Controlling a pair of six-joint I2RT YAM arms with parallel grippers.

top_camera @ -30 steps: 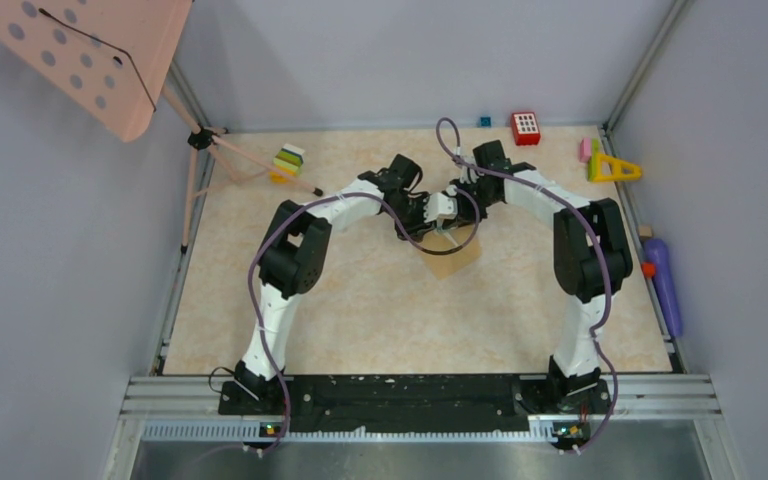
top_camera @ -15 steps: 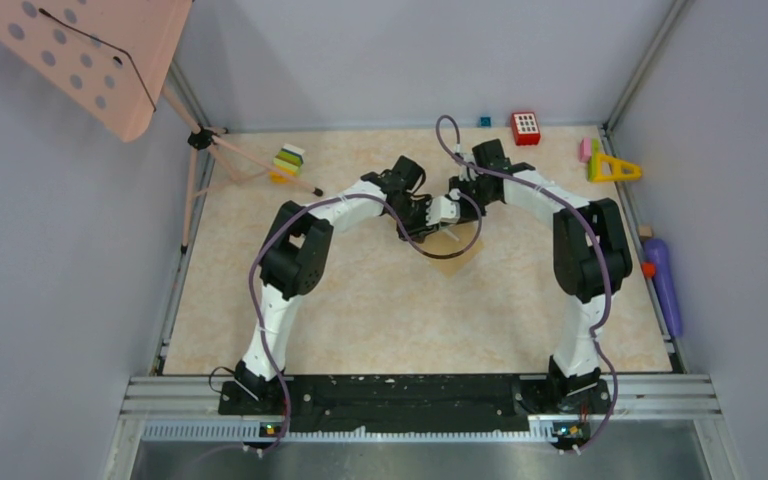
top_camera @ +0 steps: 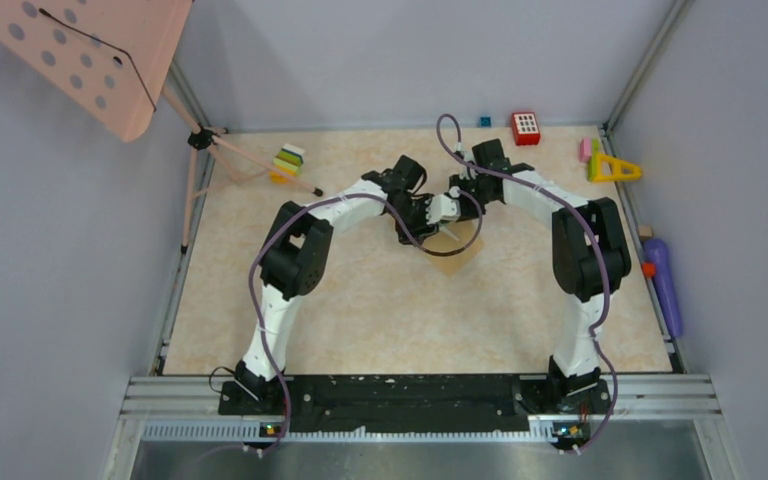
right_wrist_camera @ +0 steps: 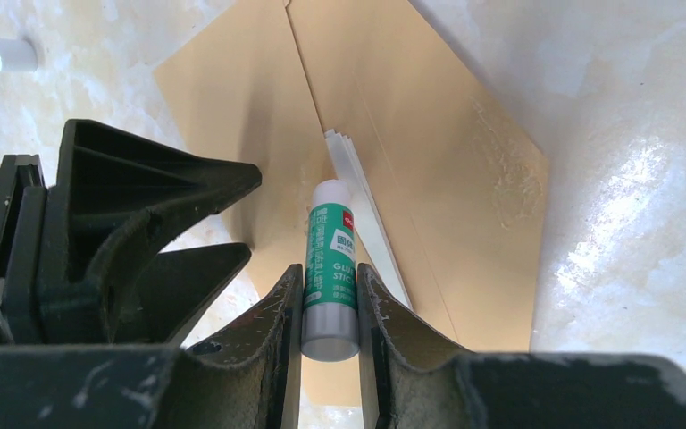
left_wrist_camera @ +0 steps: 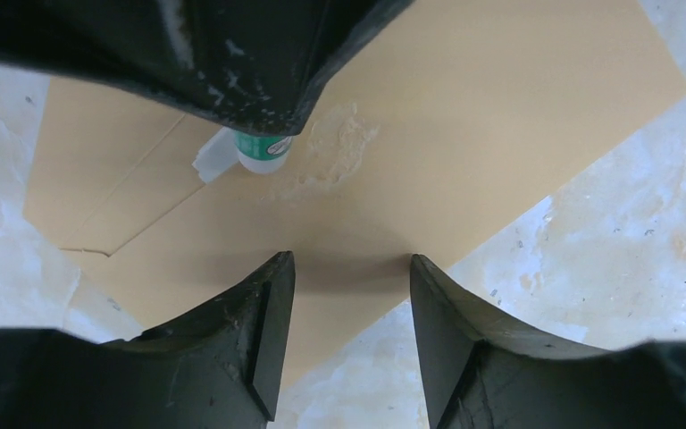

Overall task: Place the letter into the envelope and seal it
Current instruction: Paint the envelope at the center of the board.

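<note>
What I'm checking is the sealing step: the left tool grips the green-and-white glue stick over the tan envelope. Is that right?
Not quite. It is the right tool that grips the glue stick, as the right wrist view shows. The left tool stands open with nothing between its fingers. The stick is indeed over the tan envelope.

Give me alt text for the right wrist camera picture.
The right gripper clamps a green-and-white glue stick, its tip over the open tan envelope on the table. White paper edges peek out along the envelope's fold, the left gripper sits at left, and a white cap lies top left.
</note>
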